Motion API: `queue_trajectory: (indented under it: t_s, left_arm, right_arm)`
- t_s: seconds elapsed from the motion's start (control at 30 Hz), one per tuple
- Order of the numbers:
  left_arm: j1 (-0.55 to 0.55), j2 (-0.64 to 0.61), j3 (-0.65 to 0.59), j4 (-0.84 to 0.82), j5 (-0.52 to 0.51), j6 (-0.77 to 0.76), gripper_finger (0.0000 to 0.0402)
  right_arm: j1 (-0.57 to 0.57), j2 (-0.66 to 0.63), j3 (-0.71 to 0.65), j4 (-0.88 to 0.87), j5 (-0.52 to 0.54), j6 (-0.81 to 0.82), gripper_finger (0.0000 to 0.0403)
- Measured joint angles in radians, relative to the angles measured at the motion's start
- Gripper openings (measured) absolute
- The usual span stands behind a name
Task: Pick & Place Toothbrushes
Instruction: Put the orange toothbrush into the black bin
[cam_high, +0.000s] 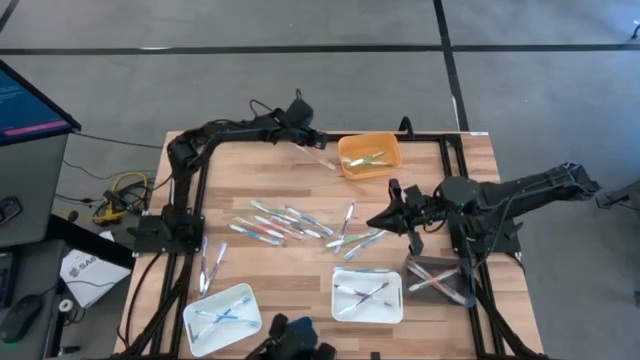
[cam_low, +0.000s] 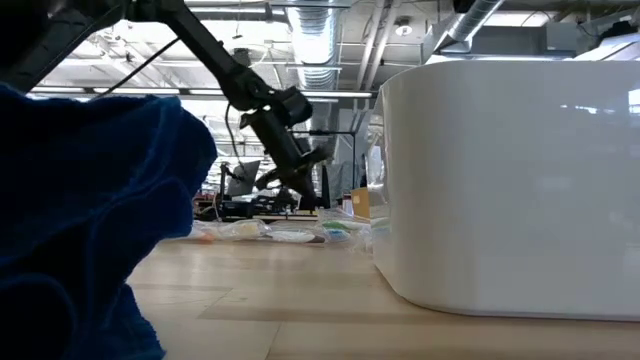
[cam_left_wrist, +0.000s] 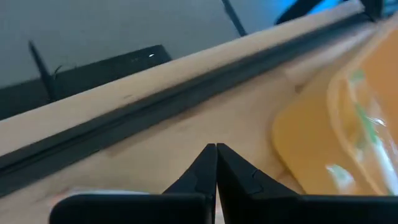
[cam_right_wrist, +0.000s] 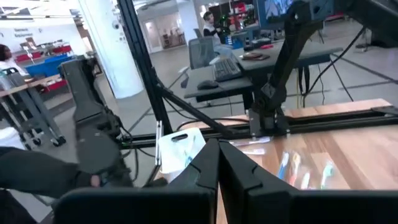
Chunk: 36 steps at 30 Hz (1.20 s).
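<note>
Loose toothbrushes (cam_high: 280, 222) lie flat on the middle of the wooden table, and more (cam_high: 355, 238) lie to their right. My left gripper (cam_high: 312, 140) (cam_left_wrist: 216, 148) is shut on a pale toothbrush. It slants down over the table's far edge, just left of the orange bin (cam_high: 370, 156) (cam_left_wrist: 336, 137), which holds toothbrushes. The pale toothbrush (cam_high: 322, 158) sticks out from that gripper toward the bin. My right gripper (cam_high: 385, 215) (cam_right_wrist: 217, 149) is shut and hovers level above the table right of centre, pointing left over the loose toothbrushes (cam_right_wrist: 298, 168).
Two white trays (cam_high: 222, 318) (cam_high: 367, 295) at the near side hold toothbrushes, and so does a clear bin (cam_high: 440, 280) at the right. A blue cloth lump (cam_high: 300, 330) (cam_low: 90, 220) sits at the near edge. Black rails (cam_high: 300, 135) frame the table.
</note>
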<state>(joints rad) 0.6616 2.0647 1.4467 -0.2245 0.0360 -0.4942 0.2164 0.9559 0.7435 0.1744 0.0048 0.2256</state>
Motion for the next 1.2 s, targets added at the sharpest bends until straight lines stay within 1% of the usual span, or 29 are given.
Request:
queue_trajectory:
  t_s: [0.17,0.33,0.43,0.5,0.57,0.87,0.93,1.03,1.2]
  left_arm:
    - [0.024,0.037,0.0,-0.031,0.024,-0.033,0.0]
    - [0.033,0.079,0.0,-0.039,0.038,-0.072,0.0]
    - [0.044,0.092,0.023,-0.086,0.042,-0.091,0.0]
    - [0.049,0.108,0.041,-0.163,0.043,-0.095,0.0]
    - [0.055,0.11,0.051,-0.194,0.042,-0.098,0.0]
    - [0.053,0.102,0.05,-0.241,0.04,-0.11,0.0]
    - [0.053,0.101,0.05,-0.247,0.055,-0.111,0.0]
    - [0.052,0.1,0.049,-0.259,0.111,-0.111,0.0]
    - [0.023,0.099,0.049,-0.275,0.116,-0.098,0.0]
  right_arm:
    - [0.002,-0.039,0.001,-0.039,0.0,-0.011,0.0]
    - [0.002,-0.042,0.0,-0.051,0.0,-0.016,0.0]
    - [0.002,-0.042,0.0,-0.051,0.0,-0.016,0.0]
    - [-0.001,-0.042,0.0,-0.057,-0.001,-0.016,0.0]
    - [-0.003,-0.042,0.0,-0.069,0.0,-0.016,0.0]
    - [-0.011,-0.042,0.0,-0.085,-0.001,-0.023,0.0]
    - [-0.013,-0.042,0.0,-0.089,-0.001,-0.024,0.0]
    - [-0.019,-0.042,0.0,-0.089,-0.001,-0.023,0.0]
    - [-0.033,-0.042,0.0,-0.093,-0.001,-0.023,0.0]
